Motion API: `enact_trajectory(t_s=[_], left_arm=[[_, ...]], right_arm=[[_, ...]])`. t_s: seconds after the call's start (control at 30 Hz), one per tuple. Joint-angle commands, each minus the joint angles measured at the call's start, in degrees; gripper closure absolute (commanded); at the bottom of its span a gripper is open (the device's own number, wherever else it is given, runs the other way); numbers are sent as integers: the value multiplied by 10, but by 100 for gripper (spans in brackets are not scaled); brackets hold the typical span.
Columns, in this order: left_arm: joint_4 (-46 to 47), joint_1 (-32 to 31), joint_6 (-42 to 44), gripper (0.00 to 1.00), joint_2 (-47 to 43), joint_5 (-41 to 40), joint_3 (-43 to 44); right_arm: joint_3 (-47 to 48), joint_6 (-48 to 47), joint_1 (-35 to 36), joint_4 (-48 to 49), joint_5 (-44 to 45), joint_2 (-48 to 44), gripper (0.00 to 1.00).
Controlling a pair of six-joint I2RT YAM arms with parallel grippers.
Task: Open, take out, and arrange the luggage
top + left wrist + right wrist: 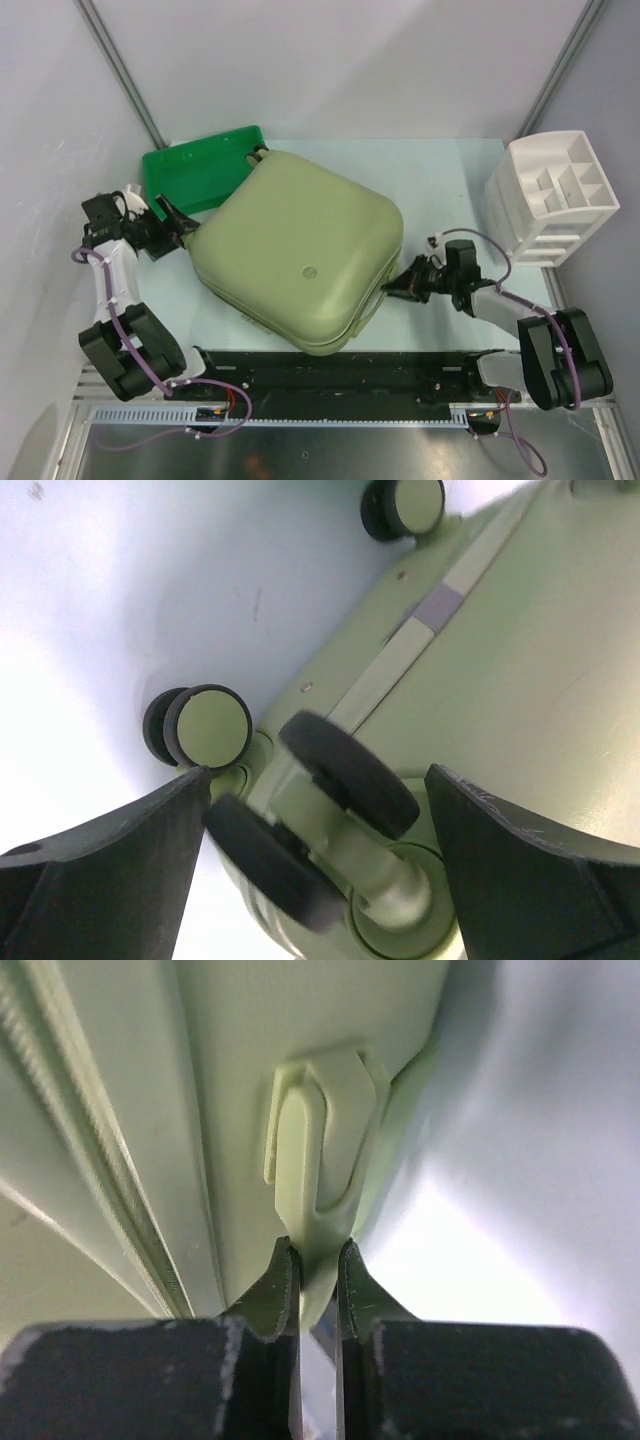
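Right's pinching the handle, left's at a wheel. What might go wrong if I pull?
The right gripper pinches only the tip of the pale green moulded handle; it may slip. The open left gripper straddles a black caster wheel without clamping, so the pale olive hard-shell suitcase could swivel, pushing the flat green tray.

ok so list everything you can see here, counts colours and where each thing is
luggage: one, pale olive green, closed, lying flat mid-table
wheels: three casters in the left wrist view, black with green hubs, at the luggage's left end
side handle: one, pale green, on the luggage's right edge
tray: one, dark green, far left, partly hidden by the luggage
organizer: one, white, compartmented, far right corner
table: one, pale, under everything
rail: one, black, along the near edge
left hand: one, black, open, fingers either side of a wheel
right hand: one, black, shut on the side handle
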Motion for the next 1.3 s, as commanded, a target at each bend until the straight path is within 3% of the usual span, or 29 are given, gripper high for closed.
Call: enact_trajectory(t_s=[0.0,0.13,0.4,0.47,0.5,0.6,0.73,1.0,1.17,1.27], left_arm=[[-39,-6,30,7,-5,60,-19],[-35,-17,25,4,7,78,-24],[-9,-115,9,5,18,80,-11],[14,-139,0,5,25,82,-12],[22,-147,-10,5,29,85,-11],[62,-178,-34,4,37,92,-11],[108,-210,-72,4,49,104,-16],[215,-279,-171,9,59,103,-40],[298,-334,-239,11,89,99,-36],[343,-359,-281,11,114,97,-35]], right_arm=[[115,-80,-89,65,70,1,100],[194,-137,-139,79,109,67,100],[316,-202,-189,76,172,121,100],[321,-219,-189,44,158,109,74],[322,-226,-189,21,152,101,52],[322,-252,-186,-29,120,58,29],[325,-292,-174,-89,67,-13,12],[382,-523,-100,-344,-3,-145,8],[376,-680,31,-501,-3,-184,10],[359,-701,108,-503,15,-187,16]])
